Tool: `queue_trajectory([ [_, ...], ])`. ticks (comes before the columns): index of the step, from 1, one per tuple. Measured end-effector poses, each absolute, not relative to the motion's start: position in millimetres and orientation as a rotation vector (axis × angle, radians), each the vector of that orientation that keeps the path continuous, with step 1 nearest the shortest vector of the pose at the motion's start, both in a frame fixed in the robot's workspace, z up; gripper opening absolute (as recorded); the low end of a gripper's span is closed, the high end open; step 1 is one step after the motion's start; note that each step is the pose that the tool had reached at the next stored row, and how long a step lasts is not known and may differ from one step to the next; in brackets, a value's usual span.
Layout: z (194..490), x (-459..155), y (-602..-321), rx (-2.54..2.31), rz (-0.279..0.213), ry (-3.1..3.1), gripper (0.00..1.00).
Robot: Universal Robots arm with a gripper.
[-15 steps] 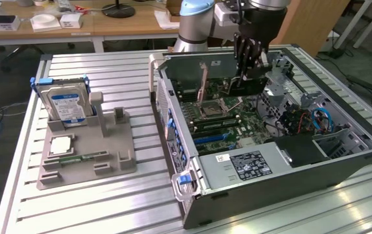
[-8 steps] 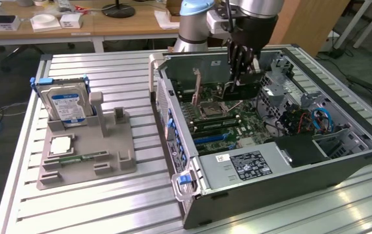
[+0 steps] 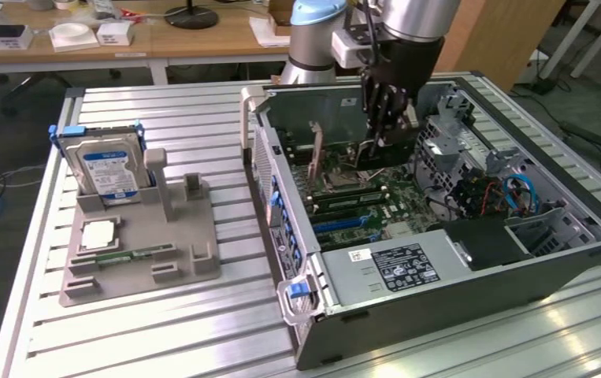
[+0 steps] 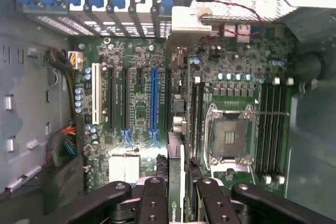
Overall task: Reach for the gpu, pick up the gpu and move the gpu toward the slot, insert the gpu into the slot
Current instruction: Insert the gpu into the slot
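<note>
The gpu [image 4: 176, 192] is clamped edge-on in the partly closed gripper [image 4: 179, 187], upright just beside the processor socket [image 4: 229, 139] inside the case [image 3: 469, 307]; the slot under it cannot be made out. The card is best kept square and untilted, since little room is left between the socket and the case's rear wall, which is faced by the bracket end.

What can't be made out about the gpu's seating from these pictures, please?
Wrist view: the slot beneath the gpu, hidden by the card itself.
Exterior view: the gpu's lower edge can be seen below the gripper.
Either view: whether the card touches the slot.
</note>
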State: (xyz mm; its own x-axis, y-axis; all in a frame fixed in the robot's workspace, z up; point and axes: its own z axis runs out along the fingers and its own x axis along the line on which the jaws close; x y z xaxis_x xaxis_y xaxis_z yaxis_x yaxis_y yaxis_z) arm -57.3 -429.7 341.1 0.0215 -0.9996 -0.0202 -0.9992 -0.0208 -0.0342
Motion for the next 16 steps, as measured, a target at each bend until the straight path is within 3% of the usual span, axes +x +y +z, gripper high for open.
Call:
queue_trajectory([
  [16,318,-57,-451,-2.233,-0.014,2.168,0.26],
])
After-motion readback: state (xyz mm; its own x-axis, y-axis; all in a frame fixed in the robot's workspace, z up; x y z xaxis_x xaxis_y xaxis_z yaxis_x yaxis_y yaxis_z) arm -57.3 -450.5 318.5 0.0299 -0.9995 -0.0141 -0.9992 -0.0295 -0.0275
